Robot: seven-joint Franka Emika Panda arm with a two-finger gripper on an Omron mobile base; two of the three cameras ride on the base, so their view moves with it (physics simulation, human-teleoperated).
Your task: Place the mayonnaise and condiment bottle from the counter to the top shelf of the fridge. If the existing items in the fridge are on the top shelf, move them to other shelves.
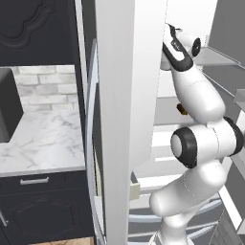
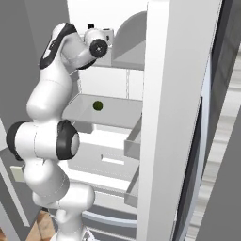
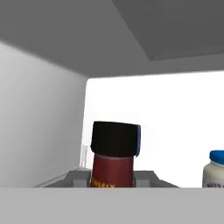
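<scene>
Seen from the hand: red bottle (image 3: 112,157) with black cap at lower centre, upright inside the white fridge (image 3: 153,127). Mayonnaise (image 3: 214,169) at lower right edge, well apart. End effector (image 2: 101,35) at upper left of right base view, clenched on the bottle. Small dark item (image 2: 98,105) on lower shelf (image 2: 117,110).

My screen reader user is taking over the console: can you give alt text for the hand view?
A dark red condiment bottle with a black cap stands close in front of the camera inside the white fridge. The mayonnaise, a pale jar with a blue top, stands at the right edge.
</scene>
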